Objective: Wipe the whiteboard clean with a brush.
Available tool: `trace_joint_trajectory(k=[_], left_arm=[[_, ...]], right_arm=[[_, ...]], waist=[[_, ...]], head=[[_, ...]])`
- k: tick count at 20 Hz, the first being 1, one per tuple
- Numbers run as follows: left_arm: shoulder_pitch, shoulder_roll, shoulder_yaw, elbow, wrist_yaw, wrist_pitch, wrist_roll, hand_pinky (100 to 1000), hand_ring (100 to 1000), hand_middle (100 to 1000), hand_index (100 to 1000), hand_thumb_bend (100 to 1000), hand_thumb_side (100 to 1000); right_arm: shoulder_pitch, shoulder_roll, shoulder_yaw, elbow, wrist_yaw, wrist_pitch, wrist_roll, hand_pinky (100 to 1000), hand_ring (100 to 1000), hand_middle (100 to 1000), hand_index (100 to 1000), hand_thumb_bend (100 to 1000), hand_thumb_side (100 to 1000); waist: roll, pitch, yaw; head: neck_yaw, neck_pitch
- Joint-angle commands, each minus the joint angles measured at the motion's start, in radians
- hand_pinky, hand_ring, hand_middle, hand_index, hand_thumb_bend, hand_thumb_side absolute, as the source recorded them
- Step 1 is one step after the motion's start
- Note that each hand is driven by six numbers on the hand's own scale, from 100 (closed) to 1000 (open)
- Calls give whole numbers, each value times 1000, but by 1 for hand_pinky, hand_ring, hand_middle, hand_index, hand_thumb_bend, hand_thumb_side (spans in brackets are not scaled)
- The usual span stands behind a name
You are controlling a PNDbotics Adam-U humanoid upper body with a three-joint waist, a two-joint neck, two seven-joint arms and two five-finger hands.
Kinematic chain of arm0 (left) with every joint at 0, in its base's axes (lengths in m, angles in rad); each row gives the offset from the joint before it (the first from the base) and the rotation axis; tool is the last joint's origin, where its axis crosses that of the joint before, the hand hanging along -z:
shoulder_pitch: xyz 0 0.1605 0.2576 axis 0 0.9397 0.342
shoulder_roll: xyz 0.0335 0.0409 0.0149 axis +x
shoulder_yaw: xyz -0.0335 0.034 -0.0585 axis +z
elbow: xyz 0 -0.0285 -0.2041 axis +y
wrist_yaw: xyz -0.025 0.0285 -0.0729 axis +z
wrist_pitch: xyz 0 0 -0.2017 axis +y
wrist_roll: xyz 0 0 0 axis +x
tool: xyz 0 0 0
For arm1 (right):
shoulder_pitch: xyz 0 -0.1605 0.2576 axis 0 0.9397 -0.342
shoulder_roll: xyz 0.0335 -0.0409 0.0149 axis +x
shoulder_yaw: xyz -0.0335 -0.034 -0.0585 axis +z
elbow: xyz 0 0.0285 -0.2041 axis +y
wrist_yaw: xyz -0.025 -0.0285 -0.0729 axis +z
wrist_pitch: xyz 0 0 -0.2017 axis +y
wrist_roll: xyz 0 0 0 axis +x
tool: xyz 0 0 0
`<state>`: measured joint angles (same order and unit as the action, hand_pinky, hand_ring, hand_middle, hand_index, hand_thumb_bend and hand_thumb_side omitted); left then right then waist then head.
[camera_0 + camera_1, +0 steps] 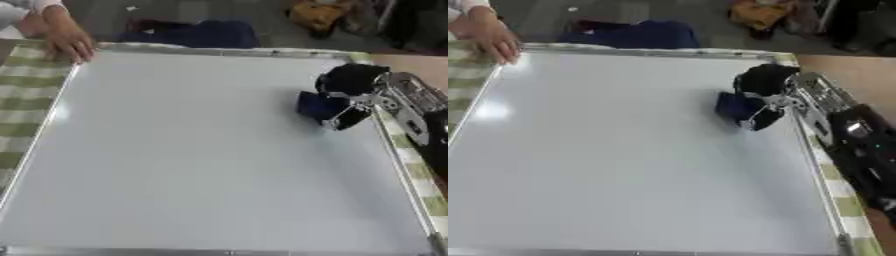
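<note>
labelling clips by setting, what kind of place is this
Probably an indoor lab or workroom: a whiteboard lies flat on a checked cloth, with bags on the floor beyond.

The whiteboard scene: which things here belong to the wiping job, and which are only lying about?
Job: whiteboard; dark blue brush; right hand, fingers curled round the brush.

Lying about: checked cloth under the board; a person's hand on the far left corner; yellow thing behind.
</note>
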<state>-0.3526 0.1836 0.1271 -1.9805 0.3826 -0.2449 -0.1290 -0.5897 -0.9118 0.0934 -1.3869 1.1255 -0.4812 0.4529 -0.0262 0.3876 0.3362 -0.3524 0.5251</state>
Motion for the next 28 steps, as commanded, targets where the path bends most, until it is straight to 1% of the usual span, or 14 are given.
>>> trace_joint_trajectory(k=[1, 6, 7, 8, 16, 23, 28], left_arm=[[-8, 6, -2, -19, 2, 3, 1, 512, 605, 569, 511, 100, 1000], [-6, 5, -2, -19, 4, 8, 4, 513, 605, 570, 512, 100, 1000], [-5, 5, -2, -19, 4, 10, 5, 513, 605, 570, 512, 100, 1000], [-4, 4, -2, -19, 5, 11, 6, 513, 605, 570, 513, 100, 1000], [-1, 4, 0, -19, 4, 17, 11, 514, 606, 571, 514, 100, 1000], [2, 4, 1, -19, 4, 21, 14, 514, 606, 571, 515, 100, 1000], [6, 4, 2, -19, 4, 21, 16, 514, 606, 571, 514, 100, 1000]], right_arm=[[30, -2, 44, -27, 27, -20, 7, 307, 426, 187, 436, 100, 400], [42, 11, 59, -49, 34, -35, 14, 305, 425, 186, 435, 100, 398], [43, 13, 62, -56, 34, -39, 15, 305, 425, 187, 436, 100, 418], [45, 14, 65, -64, 35, -42, 15, 305, 426, 187, 436, 100, 397], [78, 21, 96, -164, 48, -71, 9, 302, 424, 187, 436, 100, 395], [97, 27, 119, -250, 31, -90, 24, 298, 420, 185, 435, 100, 399], [100, 33, 130, -289, 13, -98, 44, 294, 416, 182, 433, 100, 401]], waist=[[5, -17, -3], [4, -29, -7], [4, -32, -9], [3, -34, -10], [-4, -49, -11], [-6, -60, -13], [-6, -63, -12]], head=[[6, 3], [10, 14], [11, 16], [11, 18], [17, 29], [19, 34], [22, 36]])
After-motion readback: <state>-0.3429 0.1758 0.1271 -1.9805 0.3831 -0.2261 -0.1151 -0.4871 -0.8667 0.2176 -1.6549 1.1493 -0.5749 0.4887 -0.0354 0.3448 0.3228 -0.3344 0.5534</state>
